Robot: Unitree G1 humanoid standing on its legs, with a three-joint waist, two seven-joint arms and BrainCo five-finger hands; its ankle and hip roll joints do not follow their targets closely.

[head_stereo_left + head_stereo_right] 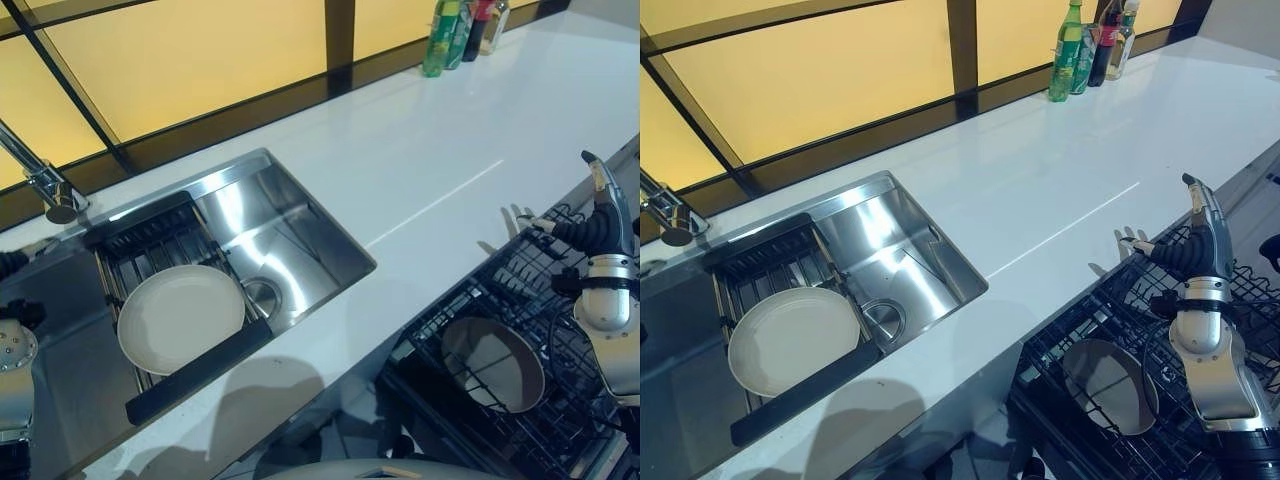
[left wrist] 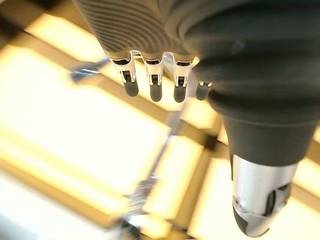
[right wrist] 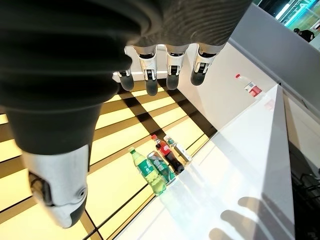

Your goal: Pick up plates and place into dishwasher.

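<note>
**White counter under amber panes**

A glossy white counter (image 1: 440, 170) runs from 7 to 1 o'clock. Behind it, from 9 to 12, stand glowing yellow window panes (image 1: 190, 55) in dark frames. A steel sink (image 1: 270, 235) is sunk into the counter at 8 o'clock, its tap (image 1: 40, 180) at 9. Bottles (image 1: 1090, 40) cluster on the counter at 1 o'clock, just beside the panes.

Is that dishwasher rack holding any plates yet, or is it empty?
Not empty: one plate stands tilted among the wires of the dishwasher rack. Another plate lies in the sink.
</note>
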